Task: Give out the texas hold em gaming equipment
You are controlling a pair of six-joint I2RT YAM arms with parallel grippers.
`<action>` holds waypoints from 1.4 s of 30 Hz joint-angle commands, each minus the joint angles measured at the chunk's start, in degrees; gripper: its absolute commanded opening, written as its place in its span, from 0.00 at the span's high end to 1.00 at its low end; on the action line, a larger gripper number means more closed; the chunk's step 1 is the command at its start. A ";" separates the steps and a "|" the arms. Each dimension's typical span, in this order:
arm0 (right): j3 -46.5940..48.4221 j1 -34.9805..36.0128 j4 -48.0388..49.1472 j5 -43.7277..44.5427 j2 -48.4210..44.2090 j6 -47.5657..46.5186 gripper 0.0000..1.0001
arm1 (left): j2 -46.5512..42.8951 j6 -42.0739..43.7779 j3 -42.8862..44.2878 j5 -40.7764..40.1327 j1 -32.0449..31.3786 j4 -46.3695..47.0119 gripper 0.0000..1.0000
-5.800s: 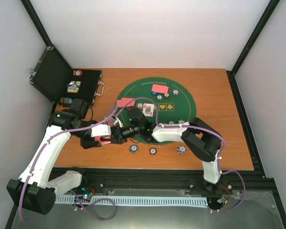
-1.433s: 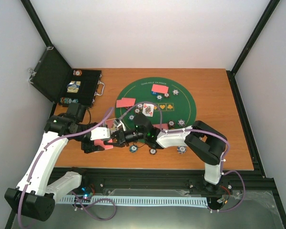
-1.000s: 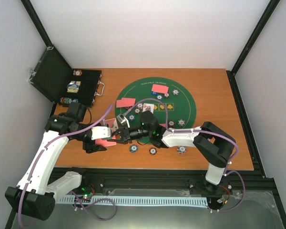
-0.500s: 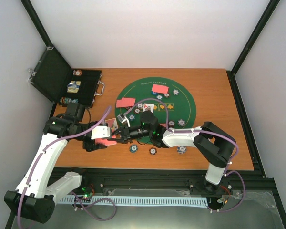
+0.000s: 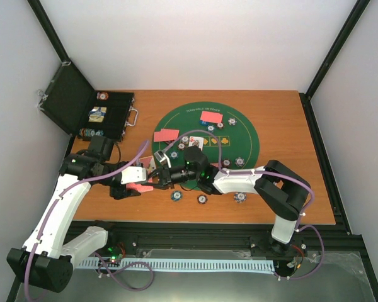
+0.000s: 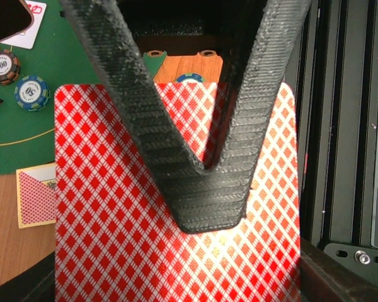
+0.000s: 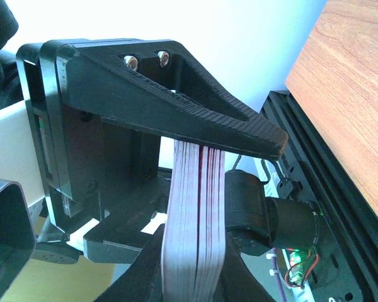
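My left gripper point(image 5: 140, 183) is shut on a deck of red-backed playing cards point(image 6: 113, 239) and holds it above the table's near left, its fingers point(image 6: 208, 195) gripping the deck's side edges. My right gripper point(image 5: 159, 177) reaches left to that deck. In the right wrist view the deck point(image 7: 198, 214) stands edge-on between its nearly shut jaws, with a thin split in the stack. Red-backed cards lie on the green mat point(image 5: 211, 117) point(image 5: 166, 134), with one face-up card point(image 5: 196, 144). Poker chips point(image 5: 176, 195) point(image 5: 202, 199) point(image 5: 240, 197) lie along the mat's near edge.
The round green felt mat point(image 5: 239, 135) fills the table's middle. An open black case point(image 5: 110, 116) with chips inside stands at the far left. One card point(image 6: 38, 195) lies at the mat's edge, and chips point(image 6: 1, 63) lie on the felt. The black rail point(image 5: 208, 239) runs along the front.
About one second ago my right gripper shifted slightly right on the deck held by my left gripper. Both have stayed nearly still since then.
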 commanded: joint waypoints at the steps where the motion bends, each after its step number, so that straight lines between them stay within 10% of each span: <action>1: 1.93 0.07 -4.80 0.45 1.16 -3.20 0.86 | -0.51 2.77 0.59 0.23 0.21 -1.05 0.62; 6: 3.53 0.06 -6.89 0.13 1.97 -4.20 0.53 | -0.55 3.23 0.41 -0.85 0.23 -1.48 0.63; 17: 7.80 1.56 -8.11 -0.31 4.63 -4.21 0.45 | -0.10 2.89 0.15 -1.61 0.23 -1.06 0.66; 31: 3.62 -2.21 -18.15 0.57 1.47 -8.20 0.50 | -0.43 2.66 0.67 -2.34 0.23 -1.28 0.70; 42: 2.51 -3.60 -23.79 1.05 -4.37 -11.10 0.72 | -0.12 1.93 -0.32 -3.17 0.26 0.23 0.72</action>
